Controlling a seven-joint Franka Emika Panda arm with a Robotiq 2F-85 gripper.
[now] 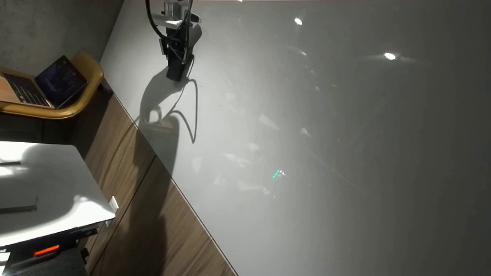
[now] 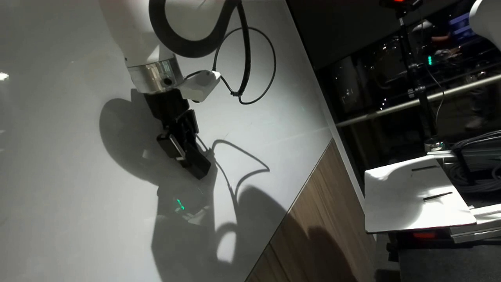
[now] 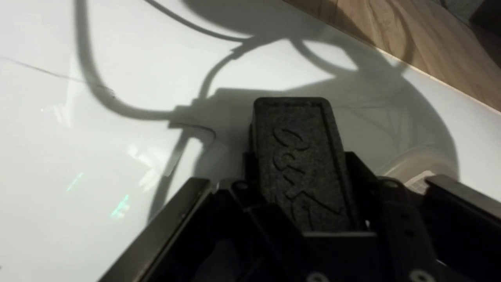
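Note:
A black block with rounded corners and raised lettering [image 3: 297,156] sits lengthwise in my gripper [image 3: 302,170], shown closely in the wrist view. The dark fingers [image 3: 356,168] press against its long sides. Both exterior views show the gripper [image 2: 182,135] with the block's dark end [image 2: 198,164] pointing out past the fingers. Behind it spreads a glossy white surface [image 1: 307,153], crossed by the arm's shadow. I cannot tell whether the block's far end touches that surface. A thin dark line [image 3: 43,70] runs over the white at the left of the wrist view.
Wood panelling [image 1: 153,199] borders the white surface along a slanting edge. Beyond it stands a small white-topped table [image 2: 415,203]. A laptop [image 1: 61,82] rests on a yellow chair [image 1: 90,69]. Black cables [image 2: 246,51] loop beside the arm. Green light reflections [image 2: 180,204] show on the white.

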